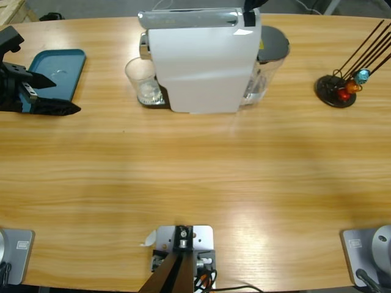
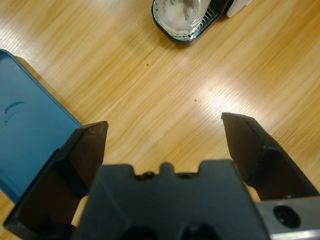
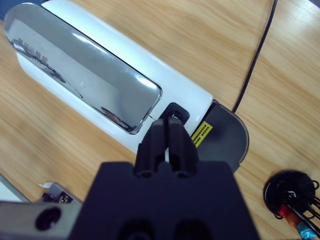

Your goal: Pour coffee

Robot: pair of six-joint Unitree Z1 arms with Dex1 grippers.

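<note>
High view shows a white coffee machine [image 1: 204, 64] standing at the far middle of the wooden table [image 1: 195, 177], with a clear glass tumbler [image 1: 143, 81] on its drip tray at the machine's left side. Whether any coffee lies in the tumbler cannot be told; it looks pale and clear. At the table's left end the left gripper [image 1: 61, 108] reaches in from the edge, just beside a blue tray [image 1: 58, 72]. Left wrist view has its two black jaws spread wide apart over bare wood, grasping nothing, the blue tray's corner [image 2: 30, 145] to one side and the tumbler [image 2: 182, 12] on the black drip tray well ahead. Right wrist view looks down on the machine's top: the right gripper [image 3: 168, 145] has its jaws pressed together, nothing between them, just over a small black button [image 3: 175, 112] behind the chrome lid [image 3: 80, 75]. A yellow label [image 3: 201, 133] sits beside the button, next to the grey water-tank lid [image 3: 227, 135]. Near the table's right end a black capsule stand [image 1: 335, 90] holds small orange, red and blue capsules [image 1: 354, 82].
</note>
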